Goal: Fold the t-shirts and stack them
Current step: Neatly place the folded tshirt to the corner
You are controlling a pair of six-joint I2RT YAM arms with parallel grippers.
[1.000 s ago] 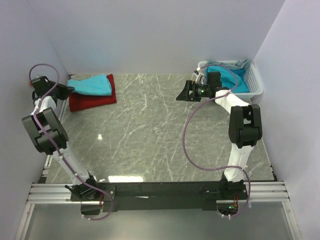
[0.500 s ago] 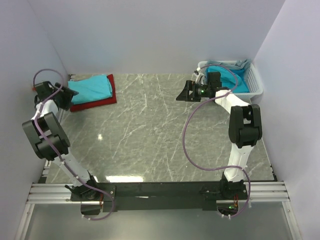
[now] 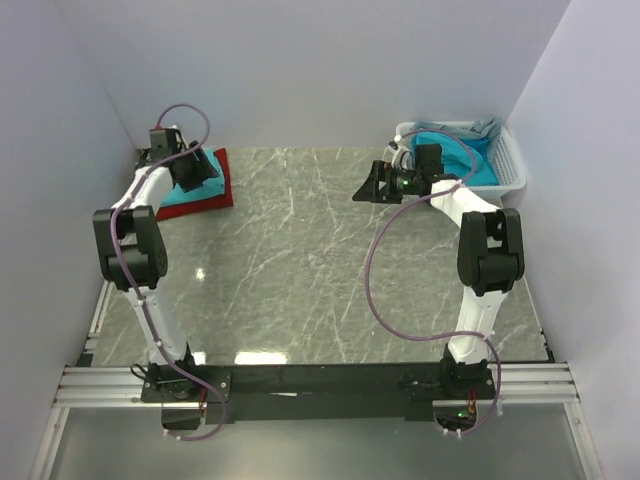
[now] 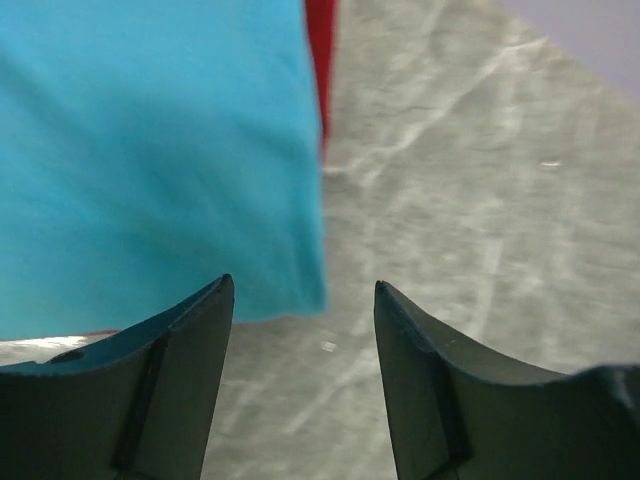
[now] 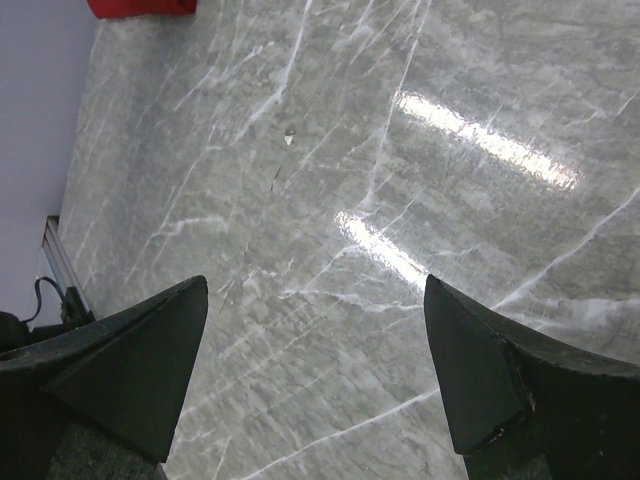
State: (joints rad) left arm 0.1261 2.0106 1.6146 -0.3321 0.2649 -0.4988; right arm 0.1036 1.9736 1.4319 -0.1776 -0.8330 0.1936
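Note:
A folded turquoise t-shirt (image 3: 171, 197) lies on a folded red t-shirt (image 3: 216, 188) at the back left of the table. My left gripper (image 3: 200, 170) hovers over this stack, open and empty. In the left wrist view the turquoise shirt (image 4: 150, 150) fills the upper left, with a strip of the red shirt (image 4: 323, 60) along its edge, and the left gripper (image 4: 300, 295) is over the shirt's corner. Another turquoise t-shirt (image 3: 452, 150) lies crumpled in the white basket (image 3: 512, 168). My right gripper (image 3: 368, 187) is open and empty left of the basket, above bare table (image 5: 315, 290).
The basket stands in the back right corner against the walls. Grey marble tabletop (image 3: 320, 260) spans the middle. A corner of the red shirt (image 5: 140, 7) shows at the top of the right wrist view. A metal rail (image 3: 300, 385) runs along the near edge.
My left arm has swung from the far left wall to the right and now sits over the folded stack. The right arm has not moved.

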